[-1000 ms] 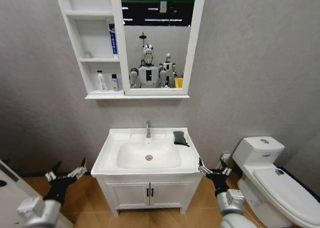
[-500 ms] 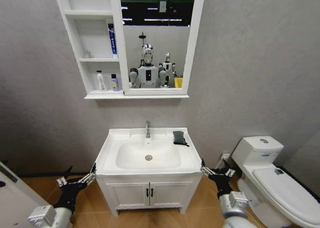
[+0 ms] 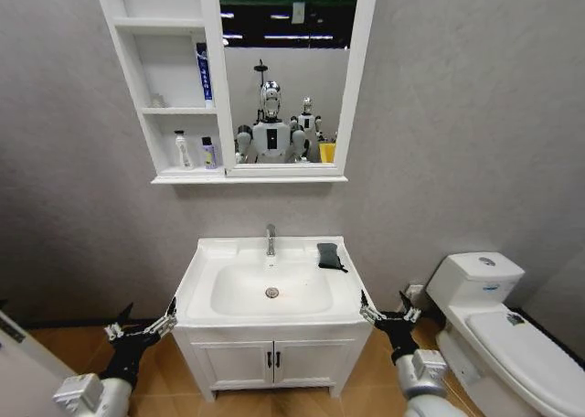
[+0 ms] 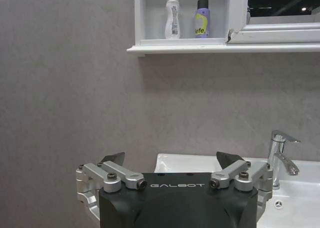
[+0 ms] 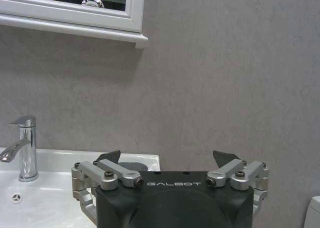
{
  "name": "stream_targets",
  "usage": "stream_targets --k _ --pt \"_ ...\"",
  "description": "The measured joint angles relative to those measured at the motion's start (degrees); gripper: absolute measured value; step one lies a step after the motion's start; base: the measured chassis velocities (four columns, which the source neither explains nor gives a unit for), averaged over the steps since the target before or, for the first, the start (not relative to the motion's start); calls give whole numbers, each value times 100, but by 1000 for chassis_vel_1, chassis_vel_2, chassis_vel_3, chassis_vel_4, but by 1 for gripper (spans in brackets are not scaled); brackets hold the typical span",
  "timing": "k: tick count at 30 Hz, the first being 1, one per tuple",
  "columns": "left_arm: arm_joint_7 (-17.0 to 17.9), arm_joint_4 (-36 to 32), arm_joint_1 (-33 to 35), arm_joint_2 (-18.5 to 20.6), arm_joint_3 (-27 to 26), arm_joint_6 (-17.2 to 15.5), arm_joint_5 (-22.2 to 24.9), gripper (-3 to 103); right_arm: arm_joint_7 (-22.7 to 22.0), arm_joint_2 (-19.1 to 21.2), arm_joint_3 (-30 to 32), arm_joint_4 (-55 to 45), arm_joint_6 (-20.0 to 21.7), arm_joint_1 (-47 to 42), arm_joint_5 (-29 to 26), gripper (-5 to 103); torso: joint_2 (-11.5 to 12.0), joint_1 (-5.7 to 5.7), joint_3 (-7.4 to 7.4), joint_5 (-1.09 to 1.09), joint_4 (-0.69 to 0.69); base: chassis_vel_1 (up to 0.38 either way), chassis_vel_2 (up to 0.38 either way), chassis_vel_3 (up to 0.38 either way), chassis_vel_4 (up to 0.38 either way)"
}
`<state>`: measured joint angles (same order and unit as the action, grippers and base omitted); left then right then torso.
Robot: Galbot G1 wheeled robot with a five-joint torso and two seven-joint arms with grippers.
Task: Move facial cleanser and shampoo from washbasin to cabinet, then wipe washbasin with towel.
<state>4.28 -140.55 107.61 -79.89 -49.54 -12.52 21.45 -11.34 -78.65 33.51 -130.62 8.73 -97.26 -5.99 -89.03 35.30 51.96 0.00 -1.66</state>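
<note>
Washbasin: white rectangular ceramic washbasin point(image 3: 206, 284) with oval bowl, centre drain and chrome faucet point(image 3: 271, 239) at its back edge, sitting on a white two-door floor vanity point(image 3: 272, 362). Taken as the landmark for everything below.
Towel: small dark grey-black folded towel point(image 3: 329, 255) lying flat on the washbasin's back right corner, just right of the faucet, clear of the bowl.
Cabinet: white wall-mounted cabinet point(image 3: 215, 79) directly above the washbasin, with a tall mirror panel point(image 3: 288, 69) to the right and three narrow open shelves to the left.
Bottles: white bottle with dark cap point(image 4: 172, 15) and purple bottle with yellow label point(image 4: 202, 25) standing upright side by side on the cabinet's lowest shelf, high above the washbasin's left half. A blue-and-white tube point(image 3: 202, 70) stands upright on the middle shelf, against the mirror frame.
Left gripper: left gripper point(image 3: 141, 326) low, just off the washbasin's front left corner, beside the vanity. Fingers spread wide, nothing between them; the wrist view looks across the basin's left rim toward the faucet.
Right gripper: right gripper point(image 3: 388, 315) low, just off the washbasin's front right corner. Fingers spread wide, holding nothing; its wrist view shows the faucet and the towel past the finger tips.
Surroundings: white toilet point(image 3: 498, 321) on the floor well right of the washbasin; grey wall point(image 3: 457, 115) behind it.
</note>
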Motion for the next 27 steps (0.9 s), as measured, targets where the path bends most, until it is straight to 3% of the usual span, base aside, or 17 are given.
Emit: stream_targets --k 4,7,8,10,11,13,15,16,20,23,27 --pt "2 2 -4 2 2 -2 2 100 -79 154 9 157 293 340 -325 100 2 5 1 0 -1 -78 88 102 -46" --pt "3 4 -5 3 3 -4 5 100 -528 655 -91 624 1042 1275 -1436 100 1 -2 0 1 -1 -22 -5 6 -10" --pt "3 4 -5 3 3 -4 5 100 -528 655 -91 624 1042 1275 -1436 100 1 -2 0 1 -1 0 0 0 0" --pt "7 5 -5 4 4 -6 6 100 -889 1269 -373 1325 1545 2148 -2331 100 -1 -6 -1 1 1 19 -13 -16 27" --pt "7 5 -5 4 4 -6 6 100 -889 1269 -373 1325 1545 2148 -2331 100 -1 -6 -1 1 1 38 -25 -32 54" --pt "11 6 -7 5 4 -7 7 100 -1061 1766 -822 2304 1771 3199 -2726 100 -2 -5 -1 1 0 28 -13 -16 23" --pt "8 7 -7 5 5 -7 7 100 -1066 1836 -972 2585 1796 3489 -2770 100 -1 -5 -1 0 0 0 0 0 0" --pt "9 7 -8 5 5 -7 7 100 -1066 1913 -1393 3391 1818 4228 -2849 100 -1 -4 -1 -1 0 0 0 0 0" --pt "11 8 -9 5 5 -7 8 100 -958 1812 -1906 4352 1789 5076 -2890 100 0 -1 1 2 -1 0 0 0 0" --pt "8 9 -8 6 5 -7 8 100 -512 1367 -2537 5529 1604 6212 -2962 100 0 -1 0 -2 2 0 0 0 0" --pt "9 9 -9 6 5 -7 8 100 -392 1073 -2802 6028 1634 6634 -3063 100 0 0 0 -1 4 0 0 0 0"
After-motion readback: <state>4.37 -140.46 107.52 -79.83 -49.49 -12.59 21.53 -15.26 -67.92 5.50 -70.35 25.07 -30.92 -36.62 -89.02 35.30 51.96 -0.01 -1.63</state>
